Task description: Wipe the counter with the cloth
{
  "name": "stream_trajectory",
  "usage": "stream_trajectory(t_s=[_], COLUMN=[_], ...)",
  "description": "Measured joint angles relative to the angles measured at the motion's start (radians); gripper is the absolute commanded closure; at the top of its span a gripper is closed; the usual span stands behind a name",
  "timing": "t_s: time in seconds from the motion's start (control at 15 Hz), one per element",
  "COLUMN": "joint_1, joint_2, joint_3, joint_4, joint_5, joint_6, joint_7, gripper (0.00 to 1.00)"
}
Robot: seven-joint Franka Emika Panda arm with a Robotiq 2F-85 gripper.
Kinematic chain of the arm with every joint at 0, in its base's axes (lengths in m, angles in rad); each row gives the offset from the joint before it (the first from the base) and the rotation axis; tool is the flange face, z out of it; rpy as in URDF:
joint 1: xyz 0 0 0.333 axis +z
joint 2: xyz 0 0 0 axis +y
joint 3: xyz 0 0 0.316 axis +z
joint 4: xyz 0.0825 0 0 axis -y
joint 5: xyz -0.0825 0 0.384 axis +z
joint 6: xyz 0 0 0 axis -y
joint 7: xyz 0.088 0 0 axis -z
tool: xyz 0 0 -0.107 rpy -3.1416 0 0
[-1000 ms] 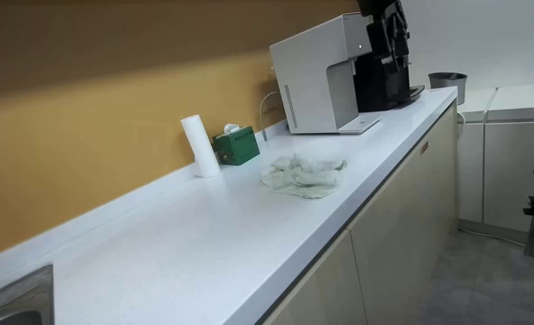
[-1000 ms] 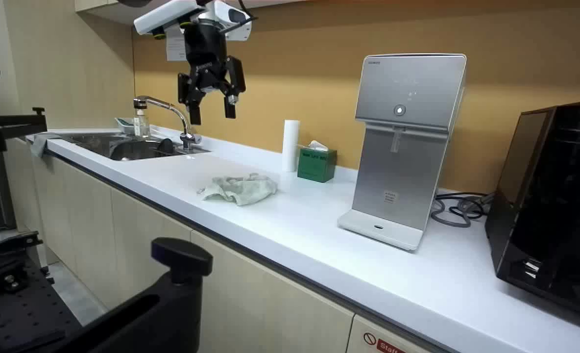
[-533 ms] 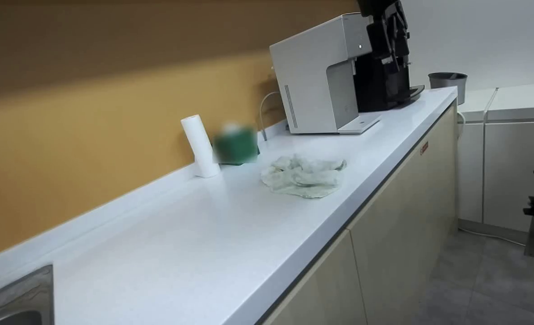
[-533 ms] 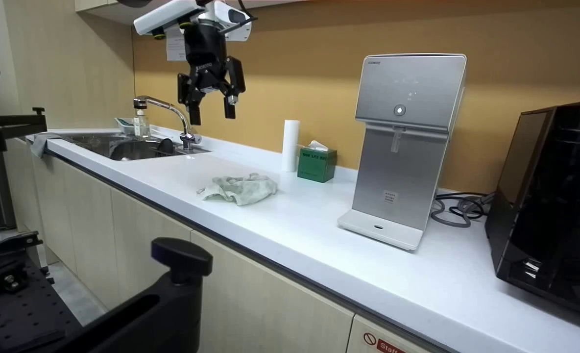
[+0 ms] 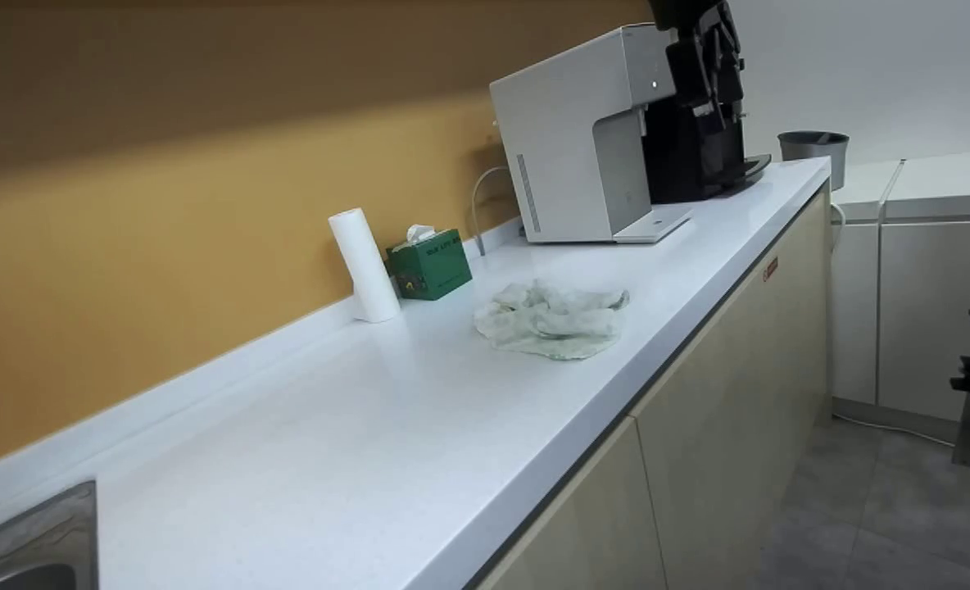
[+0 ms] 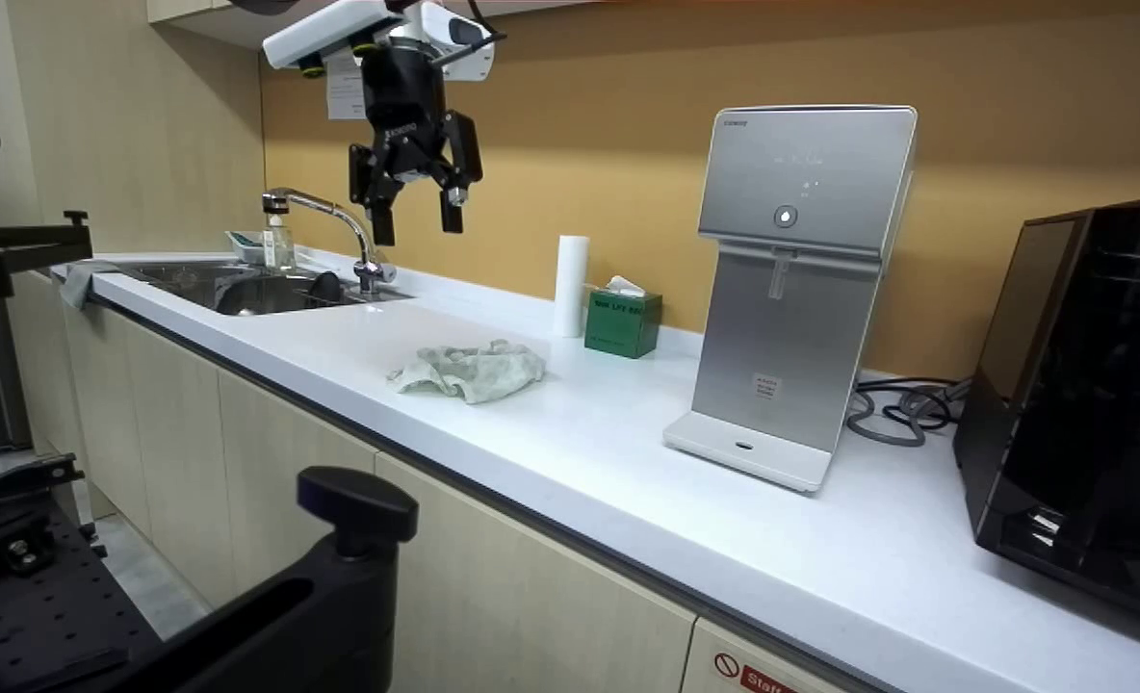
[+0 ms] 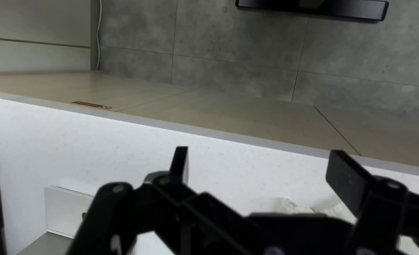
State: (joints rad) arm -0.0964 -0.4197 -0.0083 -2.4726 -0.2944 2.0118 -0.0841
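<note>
A crumpled pale green-white cloth [image 5: 552, 319] lies on the white counter [image 5: 305, 459]. The cloth [image 6: 474, 371] also shows on the counter [image 6: 608, 462] in an exterior view, well below my gripper [image 6: 418, 226]. My gripper is open and empty, fingers pointing down, high above the counter. Its fingers [image 7: 260, 159] stand wide apart in the wrist view, with bare counter between the tips. There the cloth [image 7: 338, 210] shows only in part, behind the gripper body near the right finger. In an exterior view the dark gripper [image 5: 704, 102] appears at the top, in front of a black machine.
A paper roll [image 6: 571, 287] and a green tissue box [image 6: 623, 323] stand by the wall. A silver water dispenser [image 6: 791, 289] and a black machine [image 6: 1080, 404] stand farther along. A sink [image 6: 262, 292] with a tap [image 6: 339, 217] lies at the opposite end. The counter's front edge [image 7: 209, 132] borders cabinets.
</note>
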Motion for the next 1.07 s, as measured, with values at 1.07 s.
stream_trajectory(t_s=[1.07], joint_1=[0.002], joint_2=[0.014], joint_3=[-0.001], joint_4=[-0.001], joint_5=[0.0], joint_6=[0.019], joint_7=[0.003], gripper=[0.0])
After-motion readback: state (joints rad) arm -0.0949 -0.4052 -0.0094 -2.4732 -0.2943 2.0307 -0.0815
